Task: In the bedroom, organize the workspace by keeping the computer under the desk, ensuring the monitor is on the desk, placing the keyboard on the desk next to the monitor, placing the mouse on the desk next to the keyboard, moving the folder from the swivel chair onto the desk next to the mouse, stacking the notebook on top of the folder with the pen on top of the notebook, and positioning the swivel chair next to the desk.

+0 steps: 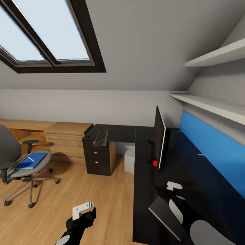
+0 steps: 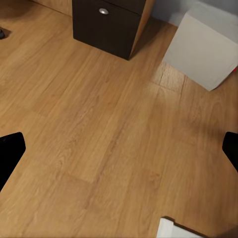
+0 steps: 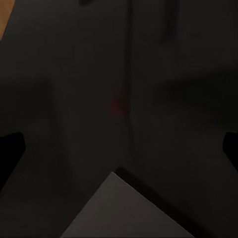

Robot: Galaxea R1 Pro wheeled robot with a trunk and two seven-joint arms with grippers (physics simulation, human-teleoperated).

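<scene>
The black desk (image 1: 143, 177) runs along the right wall under a blue panel. On it the monitor (image 1: 159, 136) stands edge-on. The keyboard (image 1: 101, 137) and the small mouse (image 1: 88, 135) lie on the desk's far arm. Under the desk stands the grey computer (image 1: 129, 161) (image 2: 203, 49). At the left, the swivel chair (image 1: 10, 149) carries the blue folder (image 1: 32, 161) with the white pen (image 1: 31, 159) on it. A dark-grey notebook (image 1: 163, 213) (image 3: 129, 213) lies on the desk just beneath my open right gripper (image 1: 169, 197) (image 3: 119, 148). My left gripper (image 1: 89, 215) (image 2: 119, 148) hangs open over the floor.
A black drawer unit (image 1: 97, 156) (image 2: 106, 22) supports the desk's far arm, next to a light-wood drawer chest (image 1: 66, 139). White shelves (image 1: 211, 105) hang above the desk. Wood floor (image 1: 85, 183) lies between the chair and the desk.
</scene>
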